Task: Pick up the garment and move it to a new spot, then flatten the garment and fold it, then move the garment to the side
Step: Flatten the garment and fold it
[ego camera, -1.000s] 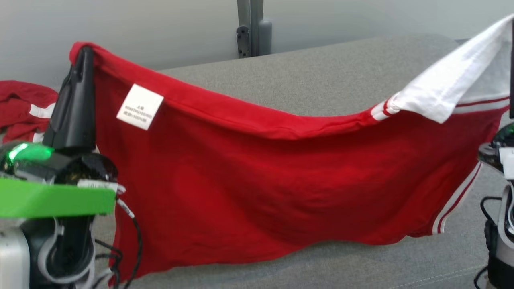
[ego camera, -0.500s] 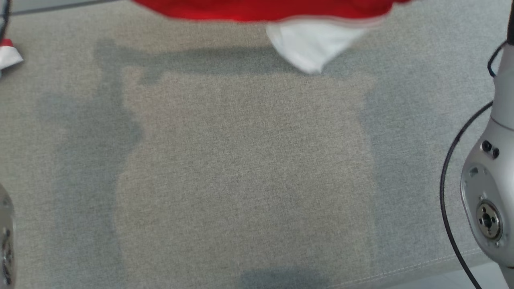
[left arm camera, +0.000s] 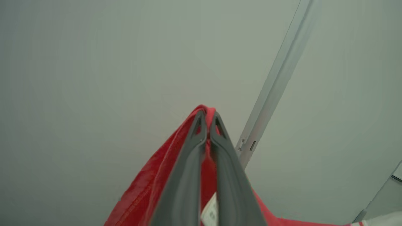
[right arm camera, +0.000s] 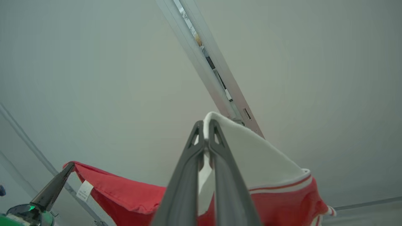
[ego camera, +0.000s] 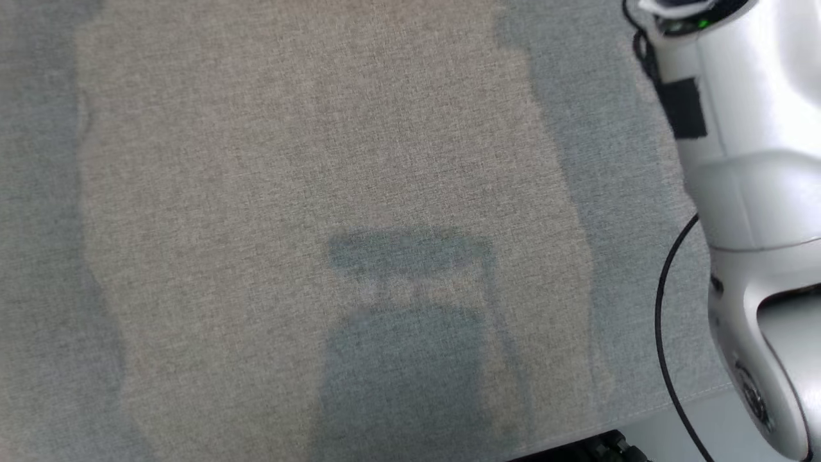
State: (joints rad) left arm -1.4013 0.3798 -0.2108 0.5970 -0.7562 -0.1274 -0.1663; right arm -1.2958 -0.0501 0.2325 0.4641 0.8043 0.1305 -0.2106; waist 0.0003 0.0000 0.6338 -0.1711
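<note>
Garment (right arm camera: 125, 193) held aloft, clear of the bench (ego camera: 256, 160): left gripper (left arm camera: 207, 118) clamped on a red corner, right gripper (right arm camera: 205, 126) clamped on the white edge, stretching the cloth taut for flat laying

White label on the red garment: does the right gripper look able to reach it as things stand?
Probably not. The right gripper is shut on the white part of the garment, while the label hangs at the other end, beside the left gripper. It would have to release the cloth first.
</note>
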